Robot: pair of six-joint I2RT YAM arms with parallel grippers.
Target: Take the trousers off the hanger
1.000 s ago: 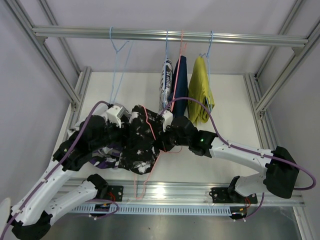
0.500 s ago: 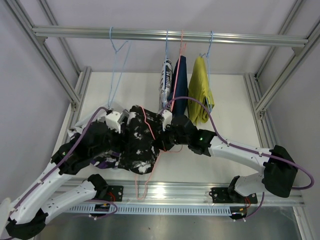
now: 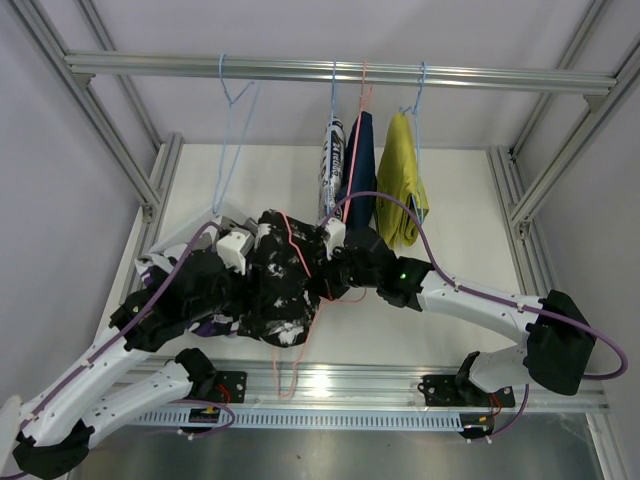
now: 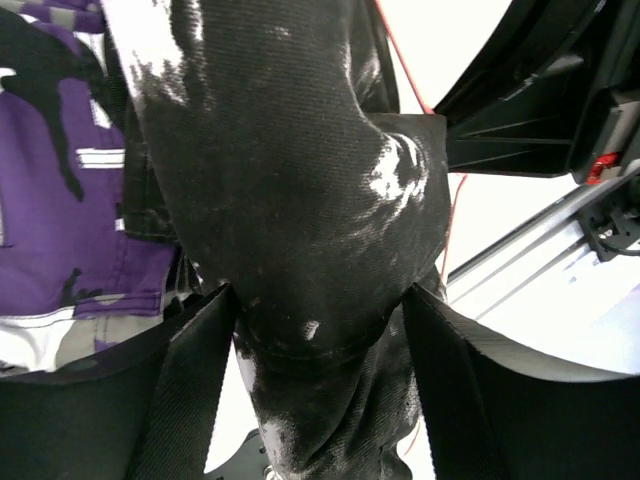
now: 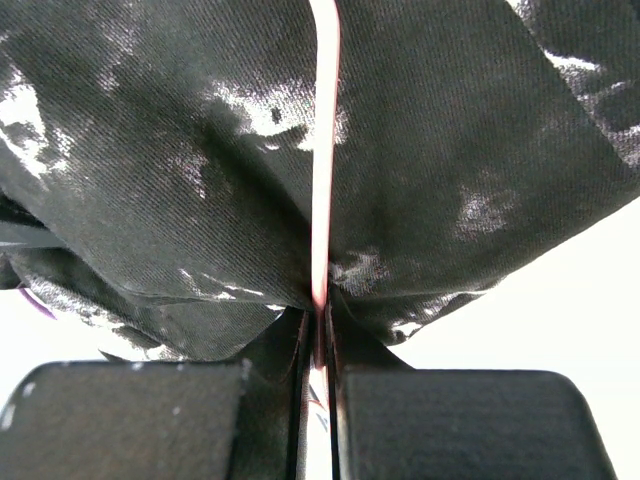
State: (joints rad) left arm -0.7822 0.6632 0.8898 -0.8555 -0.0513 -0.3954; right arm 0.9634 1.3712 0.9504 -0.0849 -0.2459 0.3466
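Observation:
The black trousers with white speckles [image 3: 283,290] drape over a pink wire hanger [image 3: 299,256] held low over the table. My right gripper [image 3: 326,262] is shut on that hanger's wire [image 5: 323,150], pinched between its pads [image 5: 320,322] right at the cloth [image 5: 470,130]. My left gripper [image 3: 252,270] comes in from the left. Its fingers [image 4: 190,380] stand wide on either side of a thick bunch of the black trousers [image 4: 300,200] and press on it. Purple-white-black trousers [image 3: 212,326] lie underneath on the table and show at the left of the left wrist view [image 4: 60,220].
On the rail [image 3: 300,70] hang an empty blue hanger [image 3: 232,130], white trousers with dark blue print [image 3: 331,165], navy trousers [image 3: 361,165] and yellow trousers [image 3: 403,190]. Frame posts [image 3: 555,160] stand at both sides. A metal rail [image 3: 380,378] runs along the near edge.
My left wrist has shifted a little right and toward me, deeper against the black trousers, and the cloth has bunched slightly. The right arm has barely moved.

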